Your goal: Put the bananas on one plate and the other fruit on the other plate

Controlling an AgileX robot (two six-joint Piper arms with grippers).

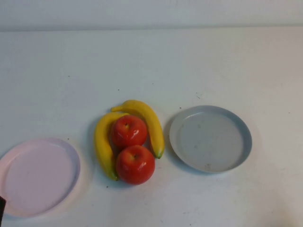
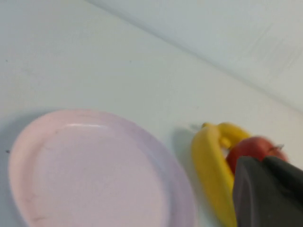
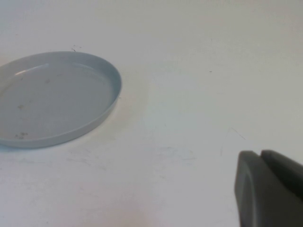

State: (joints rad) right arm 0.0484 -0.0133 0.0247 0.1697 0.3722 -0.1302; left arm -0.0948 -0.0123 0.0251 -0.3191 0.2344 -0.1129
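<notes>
We find both apples [image 1: 129,131] wedged between the bananas [image 1: 150,123], so the pink plate [image 1: 14,163] and grey-blue plate [image 1: 242,142] stand empty. Left gripper [image 2: 267,191] sits beside the pink plate, right gripper [image 3: 270,189] well off the grey-blue one; both jaws shut. We advise lifting the outer banana first.

White table [image 1: 151,61]: plates, bananas, apples.

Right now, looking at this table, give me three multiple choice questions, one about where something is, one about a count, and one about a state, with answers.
1. Where does the fruit lie?
A. On the pink plate
B. On the table between the plates
C. On the grey-blue plate

2. How many red apples are there?
A. One
B. Two
C. Three

3. What do the plates hold?
A. Both are empty
B. Only the pink one has fruit
C. Both have fruit

Answers: B, the bananas flank the apples on bare table; B, two apples show; A, nothing sits on either plate. The left gripper is near the pink plate, the right gripper near the grey-blue one.
</notes>
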